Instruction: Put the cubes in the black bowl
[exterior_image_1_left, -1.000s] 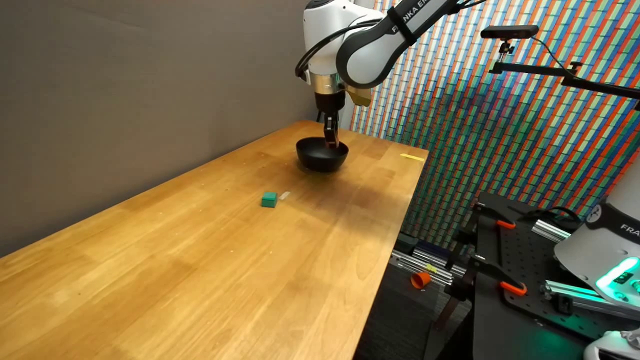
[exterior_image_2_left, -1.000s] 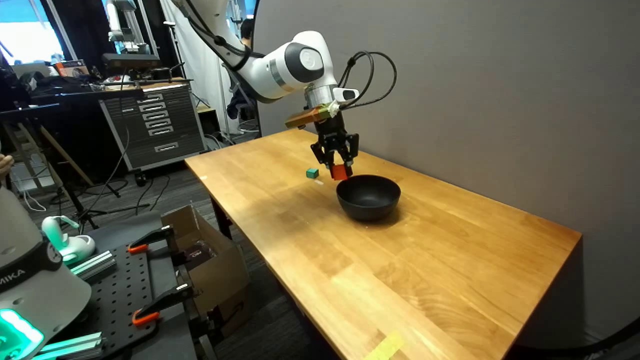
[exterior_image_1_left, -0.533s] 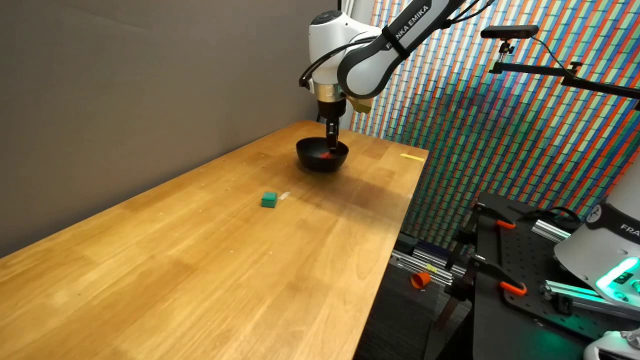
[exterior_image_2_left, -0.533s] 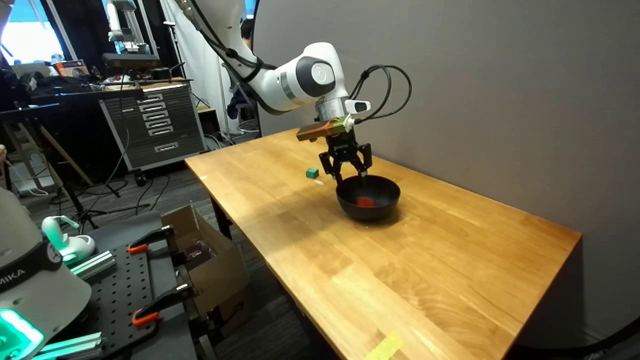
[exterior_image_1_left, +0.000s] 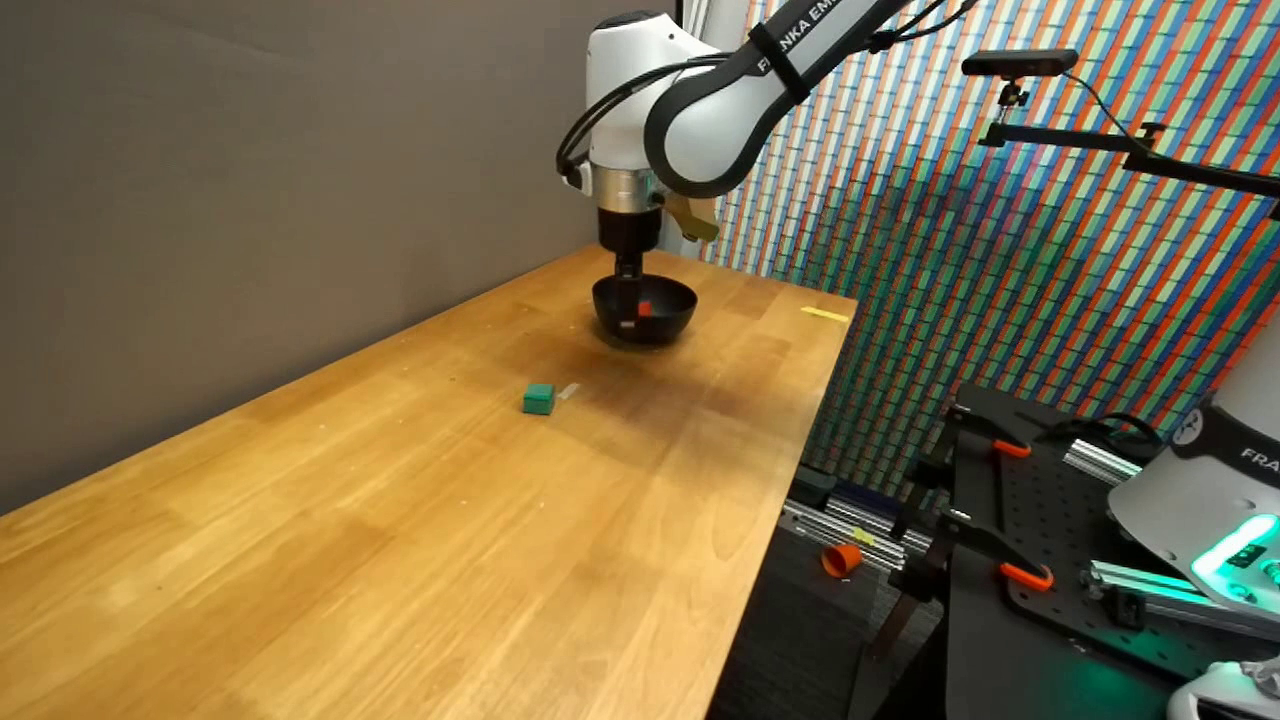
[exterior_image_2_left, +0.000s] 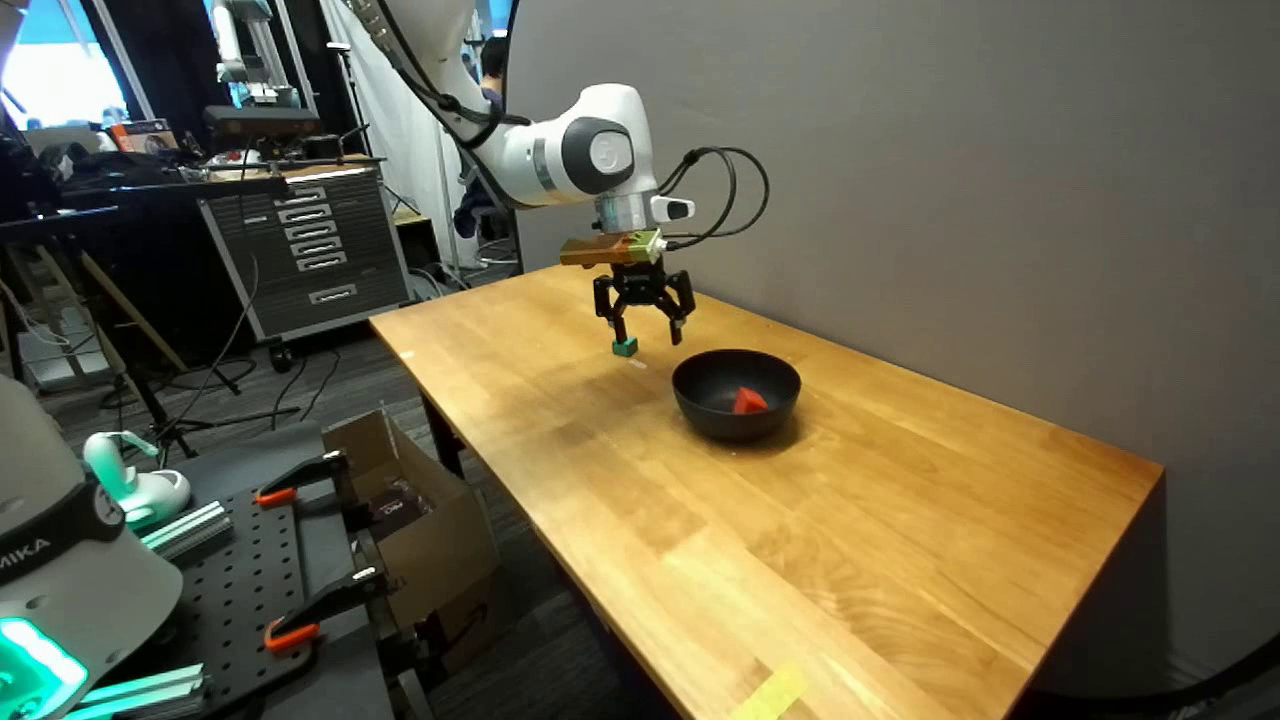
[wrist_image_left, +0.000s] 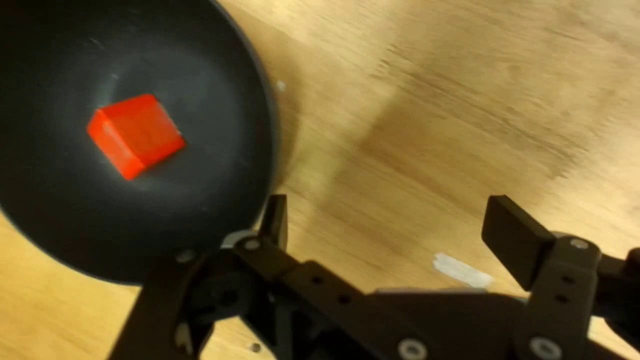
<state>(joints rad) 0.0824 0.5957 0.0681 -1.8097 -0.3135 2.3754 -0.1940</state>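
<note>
The red cube (wrist_image_left: 137, 132) lies tilted inside the black bowl (exterior_image_2_left: 735, 428), against its inner floor; in both exterior views it shows as a small red patch. On the bare wood, a short way from the bowl, sits the green cube (exterior_image_1_left: 538, 399). My gripper (wrist_image_left: 392, 225) is wide open with nothing between its pads, hovering over the table just outside the bowl rim. In an exterior view the gripper (exterior_image_2_left: 648, 336) hangs between bowl and green cube, one fingertip overlapping that cube in the picture; contact cannot be told. The wrist view hides nearly all of the green cube behind the gripper body.
A pale tape scrap (wrist_image_left: 462, 270) is stuck to the wooden table (exterior_image_1_left: 420, 560) near the green cube. A grey wall (exterior_image_2_left: 950, 200) runs along the table's long edge. Yellow tape (exterior_image_1_left: 825, 314) marks one end of the table.
One second ago the gripper held the red cube at the bowl. It let go, the cube dropped into the bowl, and the opened gripper moved off the bowl to the green cube's side.
</note>
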